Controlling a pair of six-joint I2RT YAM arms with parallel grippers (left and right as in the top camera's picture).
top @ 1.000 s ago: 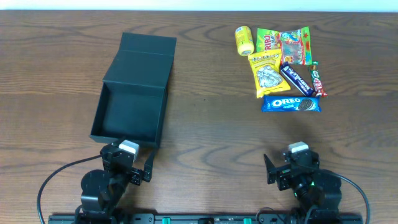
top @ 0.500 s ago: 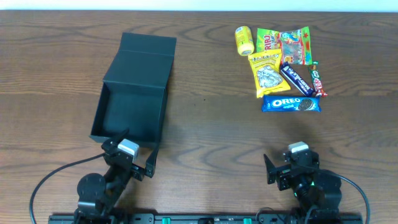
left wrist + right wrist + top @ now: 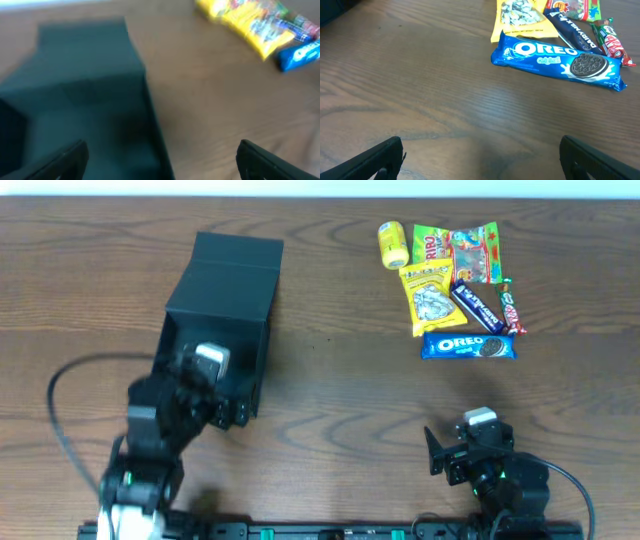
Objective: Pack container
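The container (image 3: 228, 280) is a dark green-black box at the table's left, its flap lid folded back toward the far side. My left gripper (image 3: 212, 385) hovers open over the box's near right part. In the left wrist view the box's right wall (image 3: 155, 130) runs between the fingers (image 3: 60, 162), which hold nothing. The right gripper (image 3: 465, 442) rests open near the front edge; in its wrist view its empty fingertips (image 3: 370, 160) stand over bare wood, with the Oreo packet (image 3: 557, 60) well ahead of them.
Snacks cluster at the back right: an Oreo packet (image 3: 467, 346), a yellow seed packet (image 3: 428, 298), a dark blue bar (image 3: 476, 306), a red bar (image 3: 510, 308), a gummy bag (image 3: 458, 250) and a yellow roll (image 3: 392, 244). A cable (image 3: 60, 405) loops left of the left arm.
The left arm has lifted from the front edge and swung forward over the container's near end. The right arm has not moved.
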